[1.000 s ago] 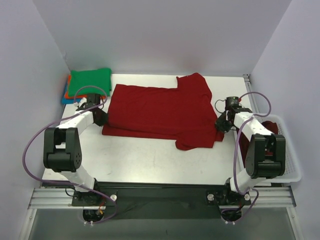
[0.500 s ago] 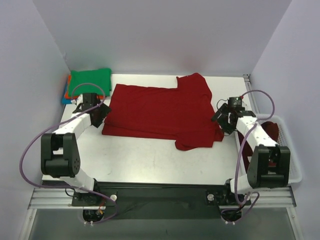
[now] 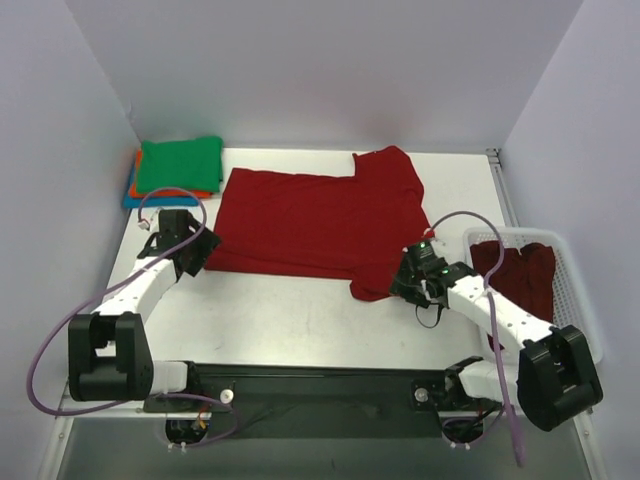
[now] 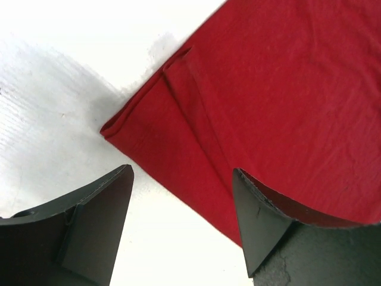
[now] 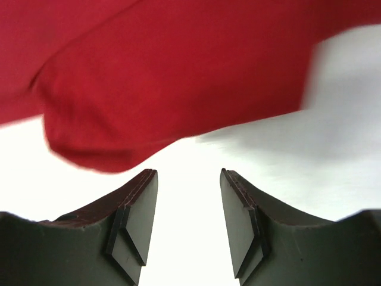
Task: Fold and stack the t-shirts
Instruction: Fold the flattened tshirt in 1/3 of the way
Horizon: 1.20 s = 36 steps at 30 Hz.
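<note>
Right fingers (image 5: 134, 223) nearer, soft red shirt (image 3: 320, 220), seemingly folded

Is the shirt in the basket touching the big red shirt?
Apart. The top view shows the basket rim and bare table between the shirt in the basket and the big red shirt.

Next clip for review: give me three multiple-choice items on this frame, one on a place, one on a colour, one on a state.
1. Where is the folded stack? A, the far left corner of the table. B, in the basket. C, between the arm bases.
2. What colour tops it? A, blue. B, green. C, dark red.
3. How is the left gripper? A, shut on cloth. B, open and empty. C, shut and empty.
Key: 1 A, it lies at that corner. 2 B, the green shirt lies uppermost. 3 B, its jaws stand apart beside the corner of the spread red shirt.
</note>
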Motion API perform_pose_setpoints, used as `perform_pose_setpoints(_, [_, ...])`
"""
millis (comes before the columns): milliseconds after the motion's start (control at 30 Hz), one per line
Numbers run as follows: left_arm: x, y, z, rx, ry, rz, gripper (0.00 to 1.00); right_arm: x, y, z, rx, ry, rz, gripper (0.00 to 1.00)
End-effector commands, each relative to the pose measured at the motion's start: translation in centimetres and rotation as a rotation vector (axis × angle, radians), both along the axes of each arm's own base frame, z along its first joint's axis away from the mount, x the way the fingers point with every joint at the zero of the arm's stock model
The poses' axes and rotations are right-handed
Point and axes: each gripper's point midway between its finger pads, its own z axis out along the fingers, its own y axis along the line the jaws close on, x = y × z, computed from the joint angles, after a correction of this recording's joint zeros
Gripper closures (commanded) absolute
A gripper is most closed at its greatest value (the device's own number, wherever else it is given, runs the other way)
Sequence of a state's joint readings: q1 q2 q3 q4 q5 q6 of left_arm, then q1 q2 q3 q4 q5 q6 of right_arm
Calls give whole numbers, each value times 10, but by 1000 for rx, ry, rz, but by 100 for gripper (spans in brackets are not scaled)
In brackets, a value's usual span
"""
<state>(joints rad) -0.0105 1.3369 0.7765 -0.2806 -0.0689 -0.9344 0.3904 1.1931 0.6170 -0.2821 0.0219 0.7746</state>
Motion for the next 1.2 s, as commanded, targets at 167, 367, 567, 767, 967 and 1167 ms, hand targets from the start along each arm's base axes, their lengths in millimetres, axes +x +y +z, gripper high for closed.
perform_pose_setpoints(167, [-12, -90, 22, -30, -142, -312, 32, 4, 43, -5, -133, -56, 139, 53])
perform_pose_setpoints(367, [-47, -210, 17, 2, -269, -717, 38, 1, 12, 5, -123, -109, 36, 53])
perform_pose_setpoints(567, [-66, -303, 1, -12, -333, -994, 41, 0, -24, 20, -94, -143, -52, 53])
perform_pose_setpoints(767, [-81, -357, -19, -73, -357, -1142, 39, -3, -37, 31, -85, -165, -73, 52])
perform_pose_setpoints(967, [-100, -388, -30, -125, -370, -1211, 39, -5, -43, 29, -73, -146, -79, 52])
perform_pose_setpoints(1167, [-107, -393, -31, -138, -363, -1221, 47, -4, -42, 26, -75, -128, -70, 52])
